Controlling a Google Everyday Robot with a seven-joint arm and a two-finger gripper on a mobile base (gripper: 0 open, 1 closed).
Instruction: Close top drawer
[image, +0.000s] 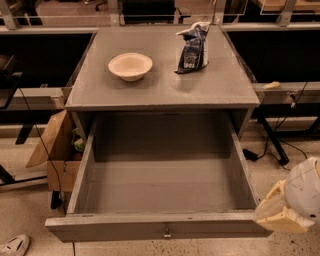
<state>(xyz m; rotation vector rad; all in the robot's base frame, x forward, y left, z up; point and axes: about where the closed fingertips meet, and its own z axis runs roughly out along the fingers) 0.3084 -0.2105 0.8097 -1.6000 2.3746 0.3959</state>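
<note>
The top drawer (160, 227) of the grey cabinet is pulled far out and is empty inside. Its flat grey front faces me at the bottom of the camera view, with a small metal knob (167, 233) in the middle. My gripper (280, 214) shows as a cream and white part at the lower right, just beside the drawer's front right corner. Its right side is cut off by the frame edge.
On the cabinet top (225, 85) stand a cream bowl (130, 65) and a dark blue snack bag (193, 47). A cardboard box (56, 150) sits on the floor to the left. A black stand leg and cables (272, 147) lie on the right. A white shoe (14, 245) is at the lower left.
</note>
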